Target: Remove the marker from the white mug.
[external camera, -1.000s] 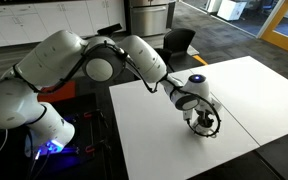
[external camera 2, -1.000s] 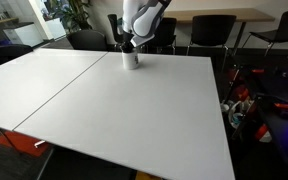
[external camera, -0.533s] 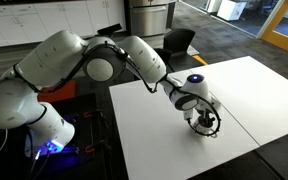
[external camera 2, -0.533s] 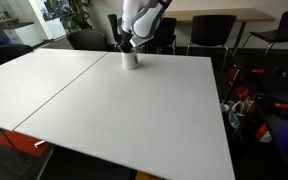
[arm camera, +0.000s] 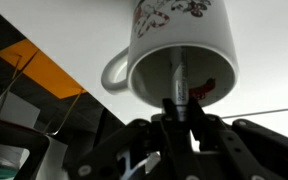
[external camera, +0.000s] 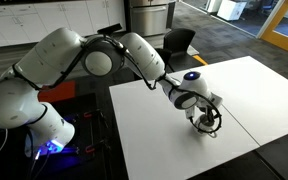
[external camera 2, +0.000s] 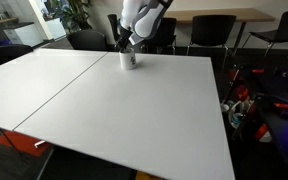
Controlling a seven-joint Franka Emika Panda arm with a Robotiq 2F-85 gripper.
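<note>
The white mug [arm camera: 179,30], with a cartoon print and a looped handle, fills the top of the wrist view. The light marker [arm camera: 179,72] stands inside it and sticks out of the rim. My gripper [arm camera: 181,106] is directly over the mug's mouth, and its two fingers are pressed on the marker's upper end. In an exterior view the mug [external camera 2: 130,60] stands on the far part of the white table [external camera 2: 114,110] under my gripper [external camera 2: 127,45]. In an exterior view my gripper [external camera: 206,118] hides the mug.
The white table [external camera: 164,135] is made of two joined tops with a seam. Black office chairs [external camera 2: 209,35] stand along its far edge. Cables and equipment [external camera 2: 254,105] lie on the floor beside the table.
My gripper's fingers still pinch the marker. The arm has risen a little and the mug stays put.
</note>
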